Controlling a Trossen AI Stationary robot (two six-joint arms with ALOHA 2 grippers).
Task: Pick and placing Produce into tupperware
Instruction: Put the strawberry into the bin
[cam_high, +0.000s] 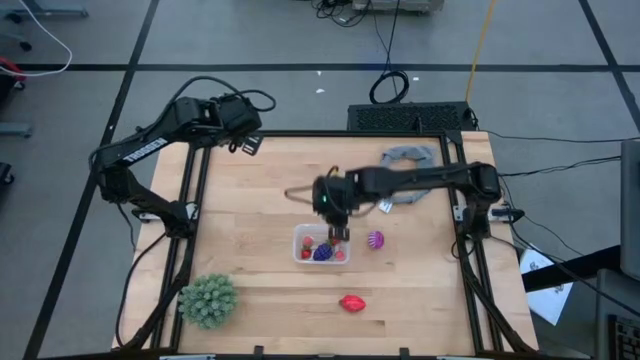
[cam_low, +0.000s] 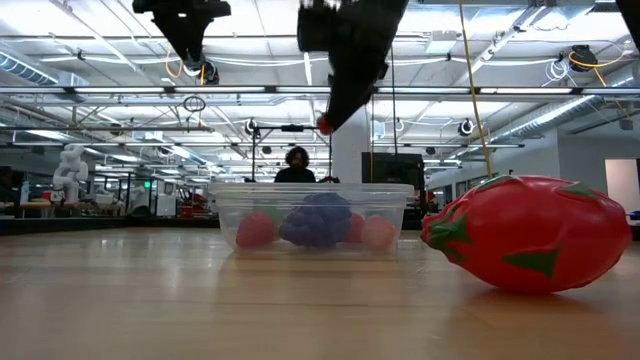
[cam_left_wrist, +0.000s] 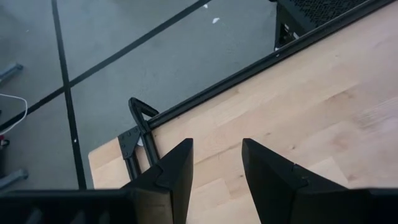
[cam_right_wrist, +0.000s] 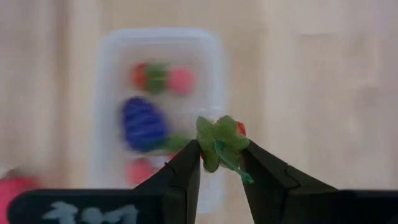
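Note:
My right gripper (cam_high: 340, 232) hovers over the far edge of the clear tupperware (cam_high: 320, 245), shut on a tiny red berry with a green leafy top (cam_right_wrist: 222, 140). In the tub (cam_low: 312, 215) lie a dark purple fruit (cam_right_wrist: 142, 123) and several small red berries (cam_right_wrist: 180, 79). A magenta fruit (cam_high: 375, 240) rests on the table just right of the tub. The larger red oval (cam_high: 351, 302) lies nearer the near edge. My left gripper (cam_left_wrist: 216, 155) waits open above the table's far left corner (cam_high: 247, 145). My right gripper pinches the small berry between its two fingers by the green leafy top (cam_right_wrist: 214, 149), coming from above and pointing down. The berry (cam_low: 325, 125) is lifted clear, well above the tub's rim.
A big green spiky ball (cam_high: 208, 300) sits at the near left corner. A grey cloth ring (cam_high: 410, 158) lies at the far right, under the right arm. A person (cam_low: 296, 165) shows far behind the table in the low view.

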